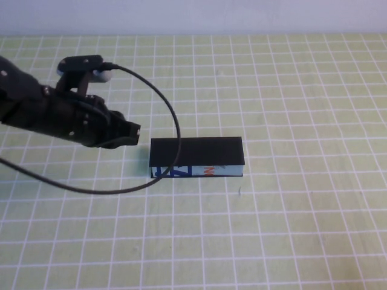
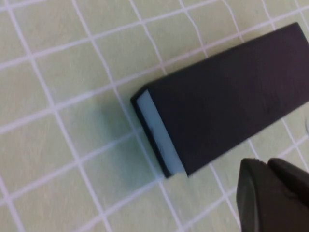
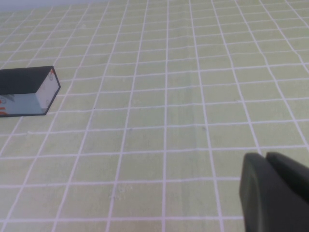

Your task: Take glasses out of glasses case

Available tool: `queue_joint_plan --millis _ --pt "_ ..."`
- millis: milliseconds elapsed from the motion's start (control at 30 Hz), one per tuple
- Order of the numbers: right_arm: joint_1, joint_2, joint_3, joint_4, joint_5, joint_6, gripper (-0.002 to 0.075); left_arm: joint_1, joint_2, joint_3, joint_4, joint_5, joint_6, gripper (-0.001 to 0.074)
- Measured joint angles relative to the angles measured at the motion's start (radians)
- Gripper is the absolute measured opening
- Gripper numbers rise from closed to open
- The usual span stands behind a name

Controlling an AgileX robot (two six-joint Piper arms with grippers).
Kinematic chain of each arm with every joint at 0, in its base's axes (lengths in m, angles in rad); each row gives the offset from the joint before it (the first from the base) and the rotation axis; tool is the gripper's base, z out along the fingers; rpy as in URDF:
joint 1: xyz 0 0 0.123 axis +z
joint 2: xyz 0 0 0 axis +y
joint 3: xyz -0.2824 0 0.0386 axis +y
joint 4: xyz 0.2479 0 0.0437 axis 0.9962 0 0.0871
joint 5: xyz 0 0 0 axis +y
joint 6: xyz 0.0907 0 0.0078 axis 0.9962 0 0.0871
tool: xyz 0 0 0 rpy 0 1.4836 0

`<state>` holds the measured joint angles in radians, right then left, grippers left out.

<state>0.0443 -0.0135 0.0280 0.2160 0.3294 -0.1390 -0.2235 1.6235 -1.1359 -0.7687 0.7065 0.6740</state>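
1. Surface: pale green, ruled with a white square grid.
2. Glasses case lies flat on it near the centre, lid shut, black top, long printed side facing the near edge.
3. A black cable loops over the case's left end.

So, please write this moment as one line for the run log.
left tool: shut, just left of the case, apart | right tool: shut, parked away from case | case: lid closed | glasses: not visible

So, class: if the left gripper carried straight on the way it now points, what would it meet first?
Probably the closed glasses case, at its near end; the left gripper points toward it, though height is unclear.
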Motion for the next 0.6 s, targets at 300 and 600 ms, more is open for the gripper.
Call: queue_joint_plan --millis 300,600 --pt "0.000 0.000 0.000 0.000 0.000 0.000 -0.0018 -0.012 0.293 -0.286 -0.068 0.072 0.069 -0.0002" --pt "0.000 0.000 0.000 0.000 -0.003 0.000 -0.0018 -0.012 0.465 -0.447 -0.069 0.127 0.073 -0.0002"
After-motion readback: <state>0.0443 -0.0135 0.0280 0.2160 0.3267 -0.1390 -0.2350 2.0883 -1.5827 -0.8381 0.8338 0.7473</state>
